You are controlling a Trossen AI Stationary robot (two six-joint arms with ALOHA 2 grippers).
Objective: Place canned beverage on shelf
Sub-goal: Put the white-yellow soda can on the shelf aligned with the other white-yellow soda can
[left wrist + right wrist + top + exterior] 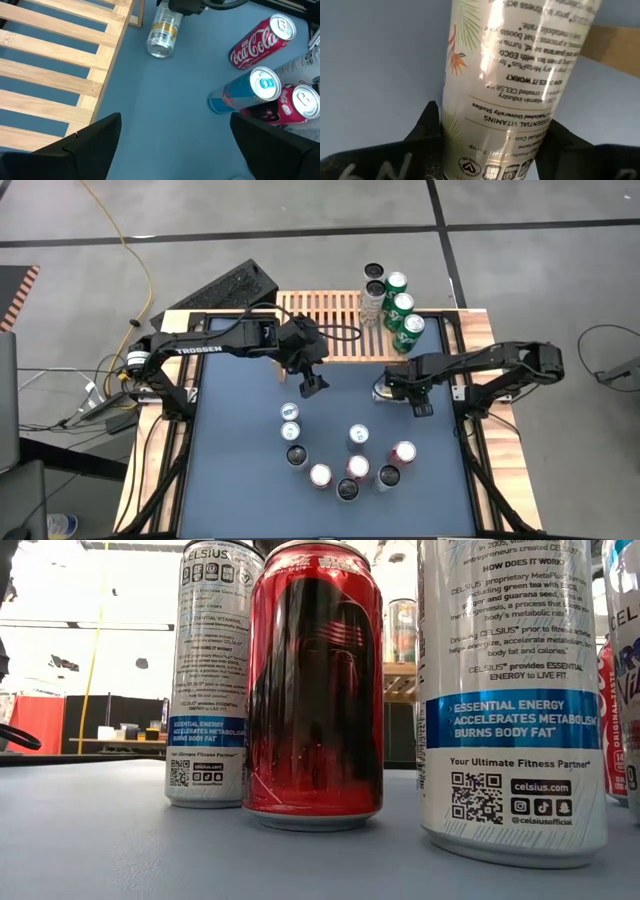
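Right gripper (492, 145) closing around pale slim can (515, 75) beside shelf (330, 330) — contact probably made, grip unconfirmed. Left gripper (175, 145) hovering wide open, holding nothing.

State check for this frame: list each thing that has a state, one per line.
Shelf: five cans upright on its right end, the rest of the slats bare.
White can: between the right gripper's fingers, beside the shelf.
Right gripper: closed around the white can.
Left gripper: open, empty, above the mat.
Loose cans: nine upright on the mat, not yet shelved.
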